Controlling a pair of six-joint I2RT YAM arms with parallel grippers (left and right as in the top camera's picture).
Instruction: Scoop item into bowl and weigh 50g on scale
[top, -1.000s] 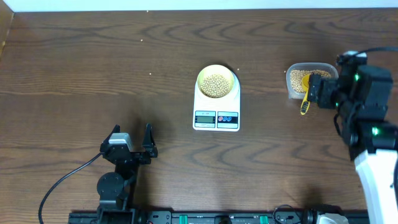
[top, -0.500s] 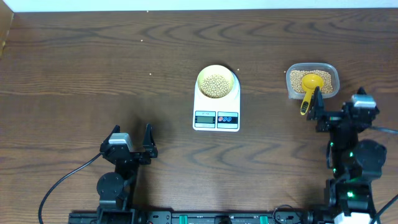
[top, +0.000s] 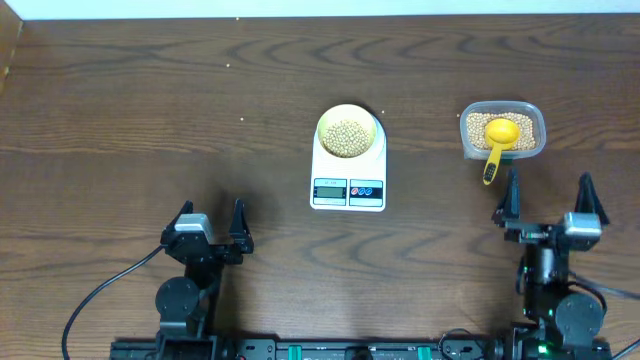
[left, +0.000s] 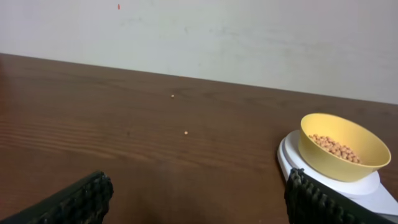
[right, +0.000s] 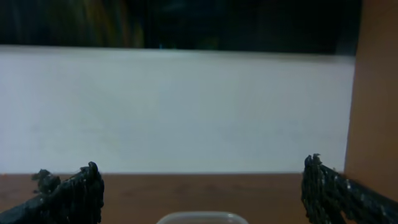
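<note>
Wide open, empty: left gripper (top: 211, 214) idling and right gripper (top: 548, 186) moving, off to either side of the scale (top: 348, 173). Both clear of the bowl (top: 323, 133).

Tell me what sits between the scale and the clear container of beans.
Nothing: in the overhead view, only bare brown table separates the scale from the clear container.

The left arm (top: 182, 296) and right arm (top: 568, 316) were black, with round joint housings. The left end effector (top: 211, 214) and right end effector (top: 548, 188) each had two slim black fingers (left: 79, 198) with a ribbed, knobbly surface. Behind the fingers sat a small grey block (top: 188, 225). A black cable (top: 105, 290) curved away from the left arm. A green light (top: 553, 313) glowed on the right arm.
</note>
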